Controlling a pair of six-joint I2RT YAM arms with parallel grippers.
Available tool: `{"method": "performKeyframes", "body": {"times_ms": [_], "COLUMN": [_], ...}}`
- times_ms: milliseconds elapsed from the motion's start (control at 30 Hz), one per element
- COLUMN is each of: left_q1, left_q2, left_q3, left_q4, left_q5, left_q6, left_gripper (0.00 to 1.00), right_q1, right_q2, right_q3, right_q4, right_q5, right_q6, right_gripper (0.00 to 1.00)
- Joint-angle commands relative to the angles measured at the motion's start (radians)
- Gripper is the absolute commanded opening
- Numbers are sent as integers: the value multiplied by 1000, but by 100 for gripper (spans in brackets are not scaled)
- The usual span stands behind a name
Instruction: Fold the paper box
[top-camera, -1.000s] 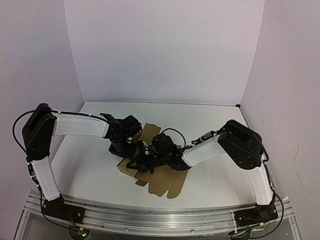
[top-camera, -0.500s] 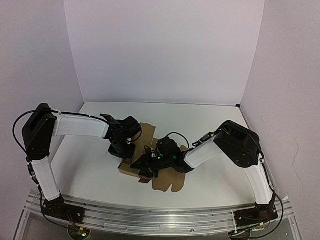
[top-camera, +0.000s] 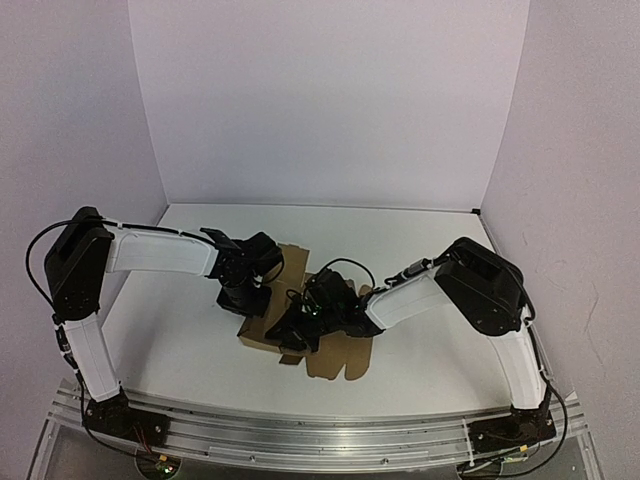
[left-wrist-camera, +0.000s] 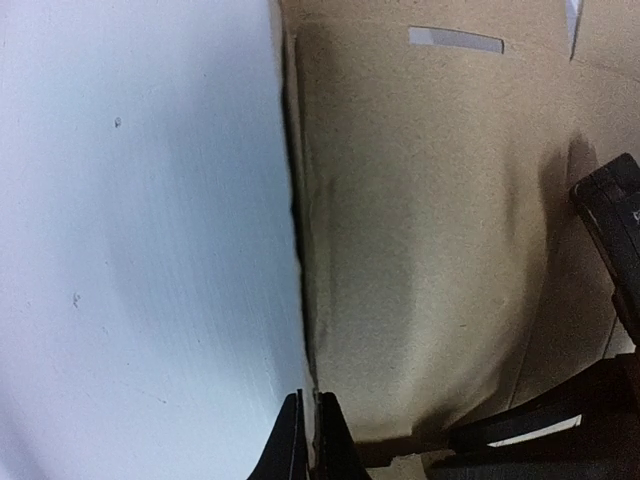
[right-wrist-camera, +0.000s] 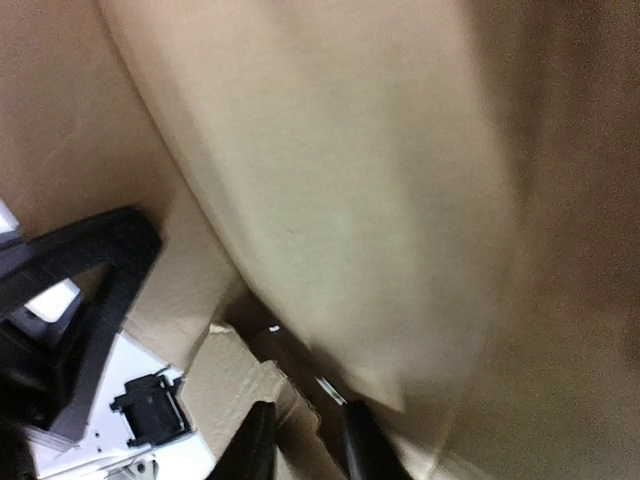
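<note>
Grip: left gripper (left-wrist-camera: 308, 440) clamps paper box (left-wrist-camera: 430, 250) edge | right gripper (right-wrist-camera: 305, 445): blurred, cannot tell

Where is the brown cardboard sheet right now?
In the overhead view, the brown cardboard sheet lies near the middle of the white table, with the left hand and right hand meeting over it.

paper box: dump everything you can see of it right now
The paper box is plain brown cardboard, a die-cut sheet partly folded, not yet a closed box. It lies on the white table between the two arms, notched flaps toward the near edge, one slot showing in a panel. The left gripper is shut on a raised panel's edge. The right gripper sits low over it, fingers slightly parted; whether it grips is unclear.
</note>
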Motion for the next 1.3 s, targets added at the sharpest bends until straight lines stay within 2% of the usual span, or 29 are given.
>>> {"method": "performKeyframes", "body": {"times_ms": [0,567,633,833,900,967,1000,1067,1100,1133,1167,1233,1267], "left_q1": [-1,31,30,30,30,29,30,31,30,29,29,28,27], "left_q2": [-21,-34,-55,-135,-169,-223,-276,-417,-486,-538,-611,-719,-755], "left_q3": [26,21,32,50,34,0,-43,-147,-205,-284,-363,-495,-541], "left_q4": [-18,-12,-4,60,98,163,216,307,324,327,335,364,366], "left_q5": [-27,-9,-5,-16,16,101,202,483,576,684,745,780,788], "left_q6": [0,85,106,224,297,403,491,742,908,1024,1165,1359,1443], "left_gripper": [0,21,27,54,58,56,53,50,51,55,64,79,82], "right_q1": [-4,-6,-7,-7,-6,-6,-7,-6,-6,-7,-7,-7,-7], "right_q2": [52,79,80,80,81,79,78,75,74,74,74,73,72], "right_q3": [-16,-49,-50,-49,-48,-46,-45,-44,-43,-40,-37,-35,-33], "right_q4": [-123,-108,-107,-107,-107,-107,-107,-107,-107,-107,-107,-107,-107], "right_q5": [31,14,11,17,17,17,17,14,13,13,11,13,13], "right_q6": [48,99,100,102,103,103,104,104,103,103,101,98,97], "right_gripper": [16,4,4,4,4,4,4,4,4,4,4,4,4]}}
